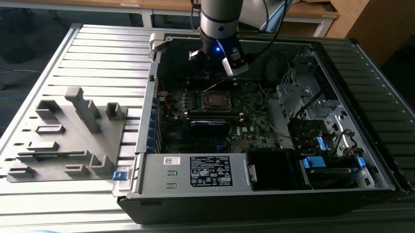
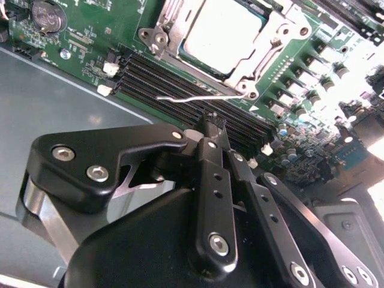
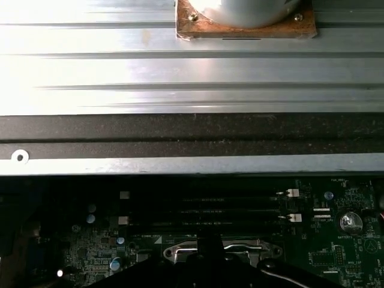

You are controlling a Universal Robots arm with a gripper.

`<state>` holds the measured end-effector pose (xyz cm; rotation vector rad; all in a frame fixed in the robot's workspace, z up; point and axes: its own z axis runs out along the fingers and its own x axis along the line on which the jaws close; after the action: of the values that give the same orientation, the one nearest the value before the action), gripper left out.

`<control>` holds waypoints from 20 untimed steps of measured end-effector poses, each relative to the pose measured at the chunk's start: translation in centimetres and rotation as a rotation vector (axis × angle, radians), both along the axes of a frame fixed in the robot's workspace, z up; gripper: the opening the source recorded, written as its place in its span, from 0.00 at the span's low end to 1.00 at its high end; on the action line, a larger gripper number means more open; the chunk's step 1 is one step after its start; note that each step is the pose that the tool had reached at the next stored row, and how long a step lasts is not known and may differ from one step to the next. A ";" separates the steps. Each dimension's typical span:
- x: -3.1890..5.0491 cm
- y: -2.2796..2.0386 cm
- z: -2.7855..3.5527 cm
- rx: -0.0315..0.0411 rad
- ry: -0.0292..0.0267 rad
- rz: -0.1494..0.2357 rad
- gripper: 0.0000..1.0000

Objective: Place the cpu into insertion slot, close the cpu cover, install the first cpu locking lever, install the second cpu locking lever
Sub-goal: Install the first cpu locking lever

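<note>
The cpu point(image 2: 221, 29), a dull silver square, sits in the socket on the green motherboard point(image 2: 90, 30). The cpu cover point(image 2: 273, 37), a silvery frame, lies down around it. A thin wire locking lever point(image 2: 198, 96) stands up at an angle from the socket's corner, its free end out over the black memory slots point(image 2: 180, 81). My gripper point(image 2: 213, 120) hangs above those slots, a short way from the lever, with its black fingertips together and nothing between them. In the exterior view the gripper point(image 1: 219, 74) hovers just behind the socket point(image 1: 216, 99). The first wrist view has the socket's frame point(image 3: 210, 249) low in the picture.
The open computer case point(image 1: 149, 165) lies on a ribbed metal table point(image 1: 97, 58). A power supply point(image 1: 194, 172) lines its near side, with drive bays point(image 1: 304, 97) and cables at the exterior view's right. A grey fixture block point(image 1: 65, 136) stands on the table at the exterior view's left.
</note>
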<state>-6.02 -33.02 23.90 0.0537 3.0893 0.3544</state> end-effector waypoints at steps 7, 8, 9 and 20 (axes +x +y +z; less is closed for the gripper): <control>0.01 0.00 -0.20 0.0000 -0.0072 0.000 0.11; 0.01 0.00 -0.24 -0.0001 -0.0093 0.000 0.11; 0.01 0.00 -0.27 -0.0001 -0.0109 0.001 0.11; 0.21 0.03 -0.66 0.0000 -0.0113 0.000 0.11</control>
<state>-5.81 -32.99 23.24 0.0509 3.0782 0.3535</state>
